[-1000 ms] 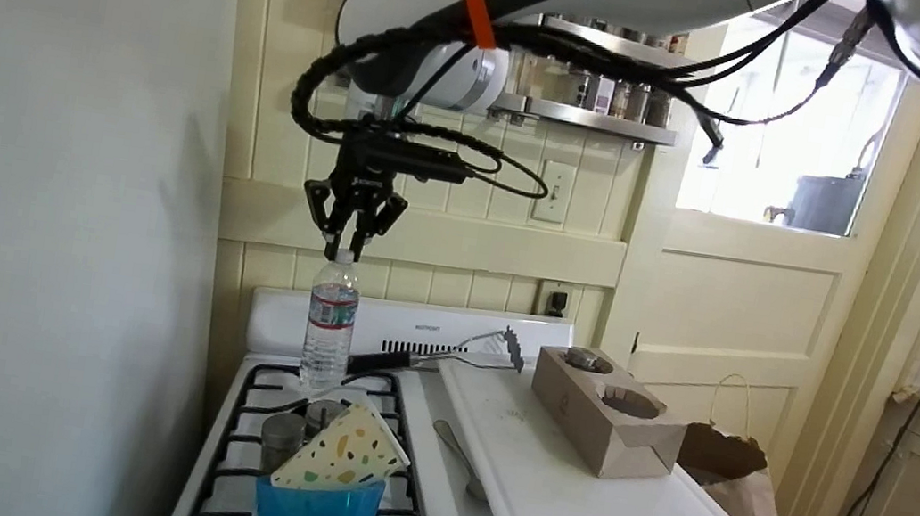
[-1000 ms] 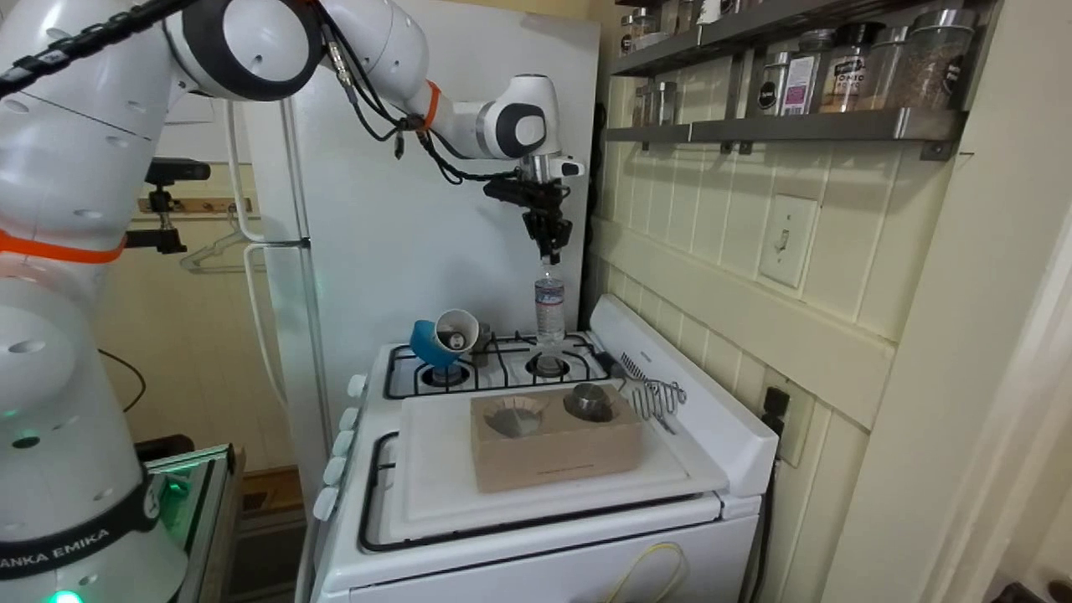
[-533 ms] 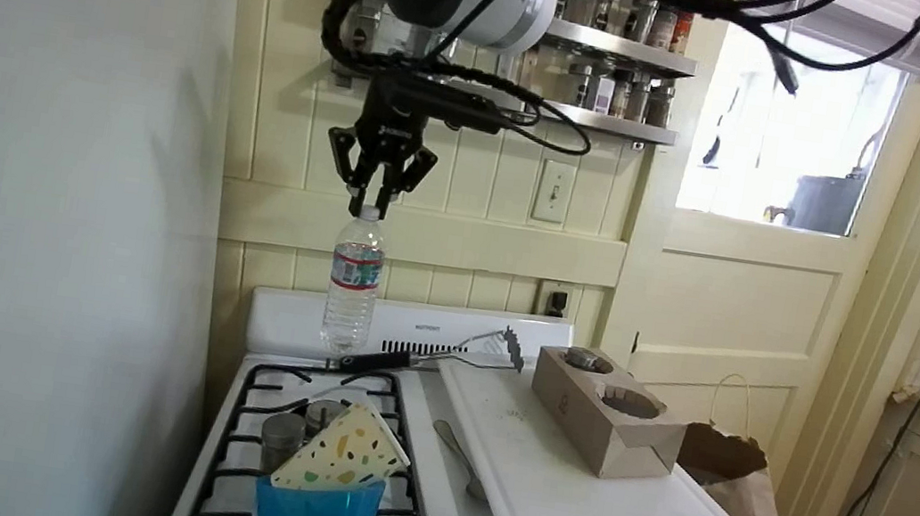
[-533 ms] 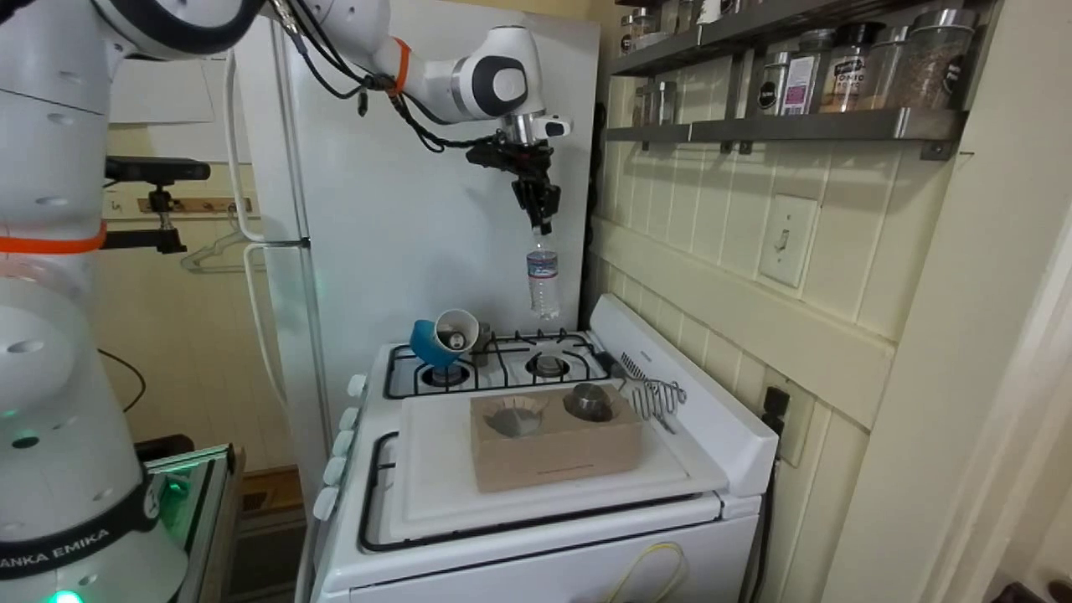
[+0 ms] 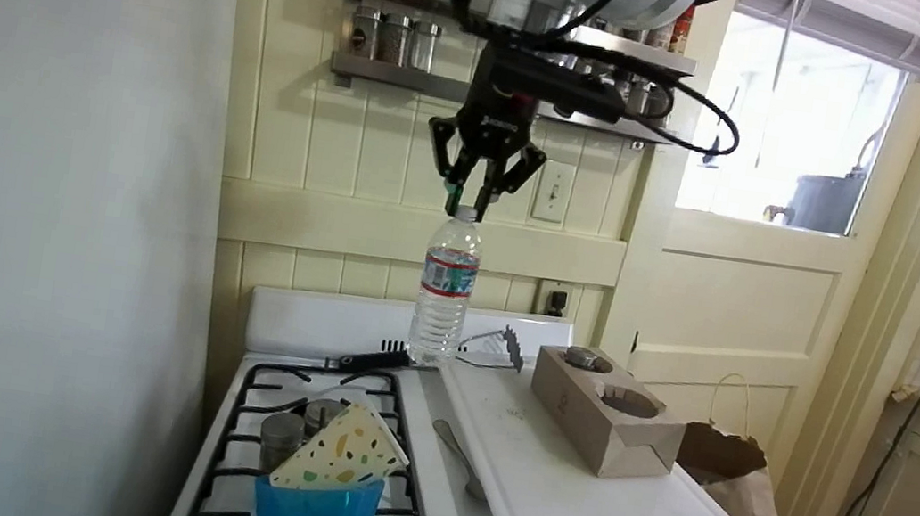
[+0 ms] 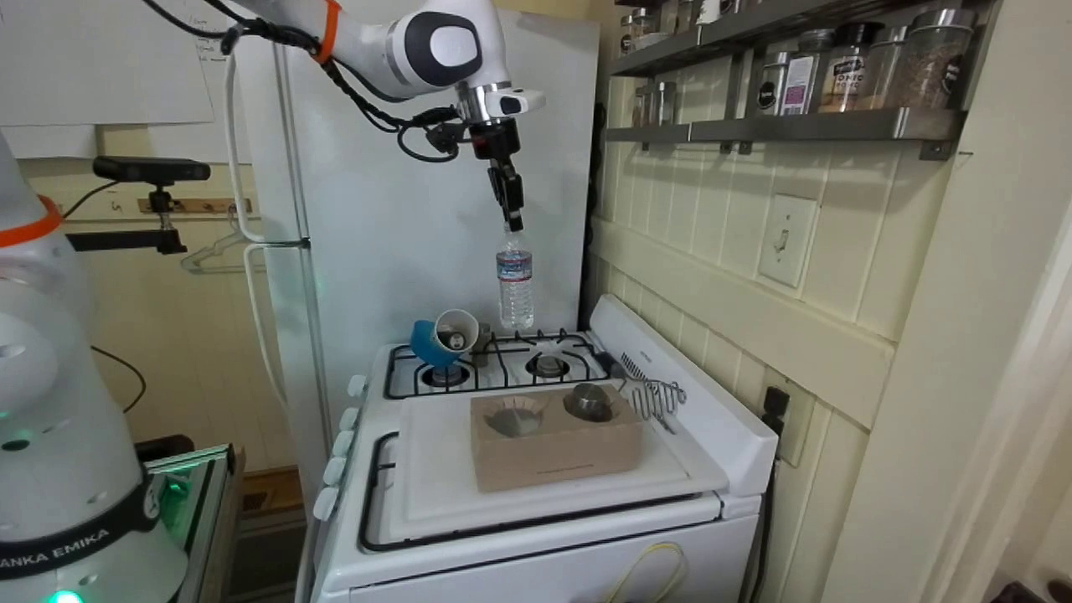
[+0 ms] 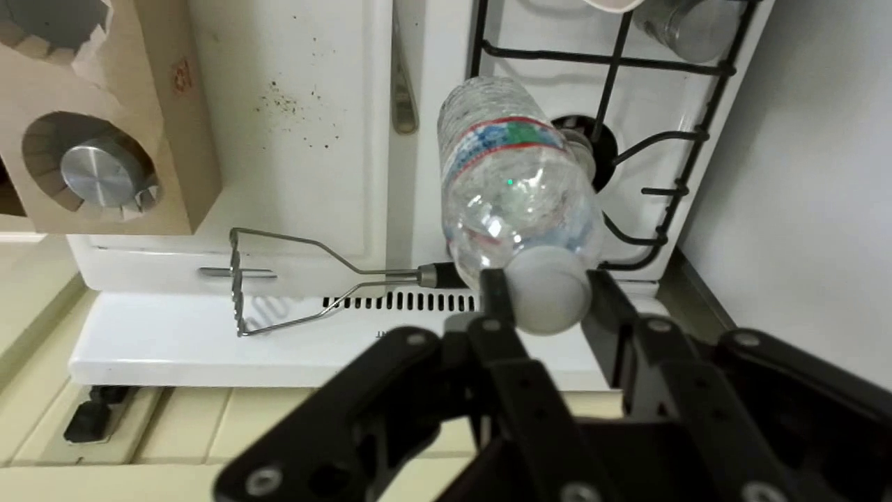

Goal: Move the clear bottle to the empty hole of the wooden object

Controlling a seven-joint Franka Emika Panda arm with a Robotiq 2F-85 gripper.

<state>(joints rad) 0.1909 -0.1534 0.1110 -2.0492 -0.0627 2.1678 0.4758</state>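
Note:
The clear bottle (image 5: 445, 292), with a white cap and a red-edged label band, hangs upright in the air above the back of the stove. It also shows in an exterior view (image 6: 515, 289) and in the wrist view (image 7: 519, 174). My gripper (image 5: 466, 209) is shut on its cap; the fingers press either side of it in the wrist view (image 7: 547, 289). The wooden object (image 5: 583, 410) is a tan block on the white board, lower than the bottle and to its side. Its empty hole (image 6: 514, 419) is open. Its other hole holds a metal-lidded jar (image 6: 589, 402).
A white board (image 5: 506, 444) lies over part of the stove. A masher (image 5: 373, 360) and a spoon (image 5: 460, 461) lie beside it. A blue bowl (image 5: 316, 512) with a speckled cup (image 5: 352, 450) stands on the grate. Spice shelves (image 6: 804, 126) and the fridge (image 6: 419, 209) are close by.
The gripper has lifted the bottle off the stove grate, then carried it sideways toward the side where the block stands. The wrist has turned. The block and the other objects have not moved.

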